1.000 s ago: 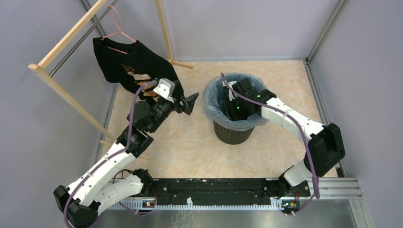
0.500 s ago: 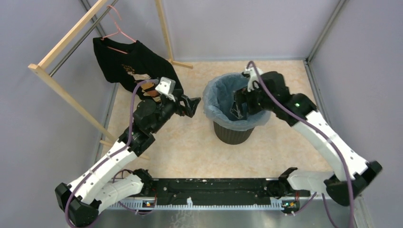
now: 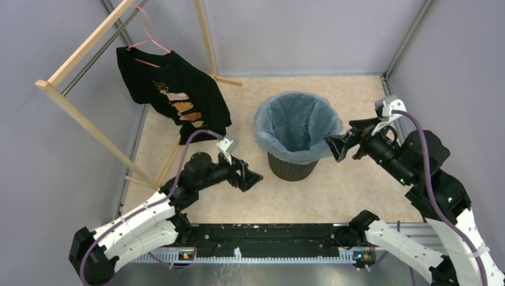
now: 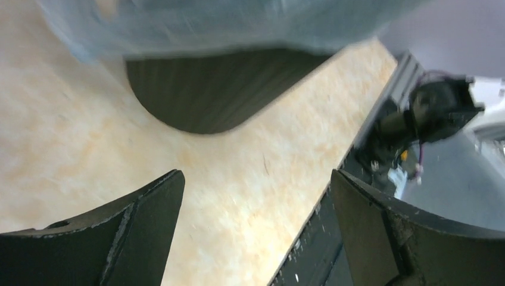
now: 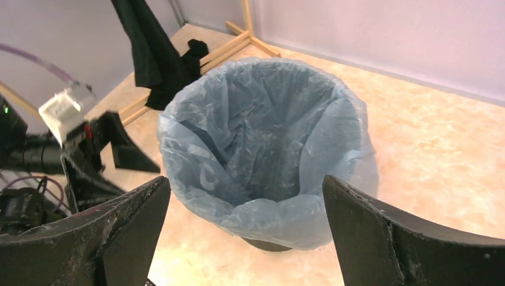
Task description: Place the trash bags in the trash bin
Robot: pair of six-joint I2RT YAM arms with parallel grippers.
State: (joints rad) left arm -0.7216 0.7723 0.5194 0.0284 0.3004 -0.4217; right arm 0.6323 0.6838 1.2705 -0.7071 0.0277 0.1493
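Pulls the right pincer (image 3: 345, 138) out of the bin (image 3: 290, 167), open and empty. Keeps the left pincer (image 3: 247, 174) open too. Leaves the bag (image 3: 295, 122) inside, folded over the rim. Looks done.

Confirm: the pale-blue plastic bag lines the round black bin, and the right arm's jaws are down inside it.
Wrong on the jaws: the top external view shows the right arm's jaws open outside the round black ribbed plastic bin, beside its rim. The translucent pale-blue plastic bag does line it.
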